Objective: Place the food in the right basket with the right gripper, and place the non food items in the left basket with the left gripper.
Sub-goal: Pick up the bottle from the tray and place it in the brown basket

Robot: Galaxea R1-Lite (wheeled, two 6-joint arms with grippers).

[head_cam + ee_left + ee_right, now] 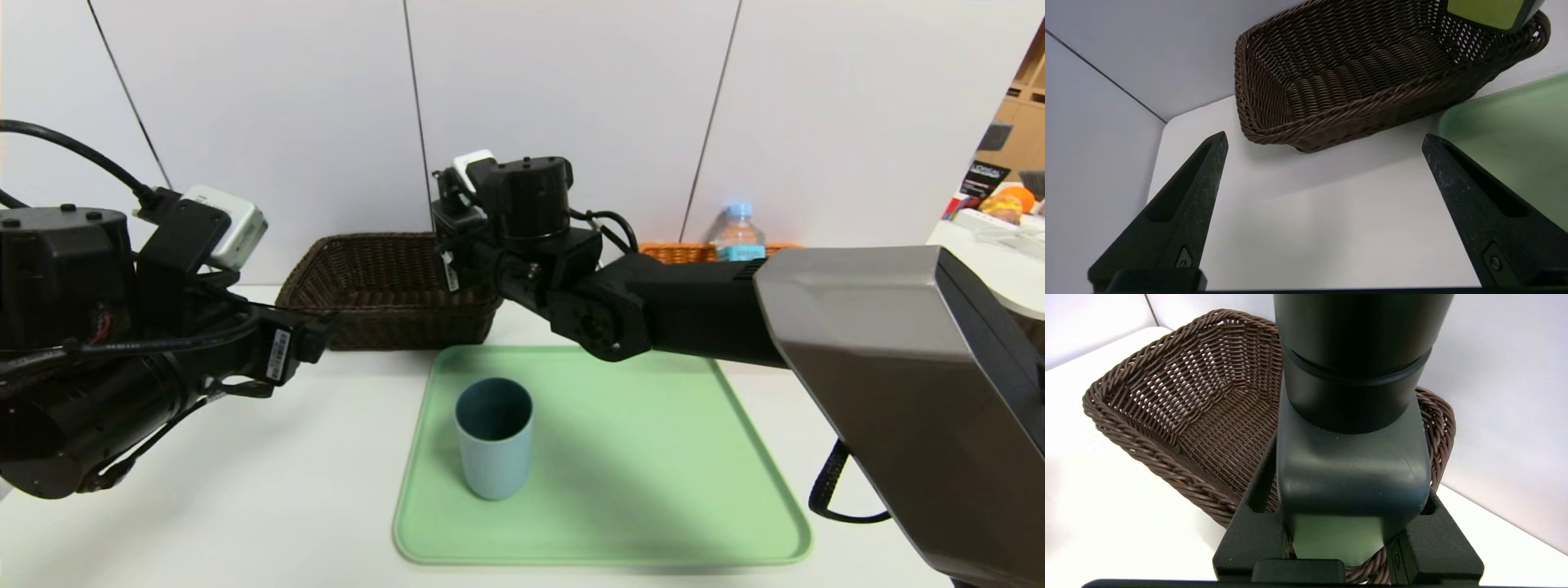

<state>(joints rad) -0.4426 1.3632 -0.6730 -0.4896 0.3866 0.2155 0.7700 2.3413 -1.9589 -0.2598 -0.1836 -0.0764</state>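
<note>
My right gripper [1347, 555] was clamped on the black pump bottle [1353, 396], holding it above the right end of the dark brown left basket [384, 286]. That was the wrong hand for a non-food item. My left gripper [1323, 163] hung with its fingers spread wide and nothing between them, just short of the same basket. Below and nearer to me than my right gripper, the blue-grey cup [494, 437] stood upright on the green tray [653, 457]. Behind my right arm, the water bottle [737, 233] stood in the orange right basket [678, 251]. I judged that releasing so close to the rim could tip the bottle out, and both hands crowding one basket could collide.
</note>
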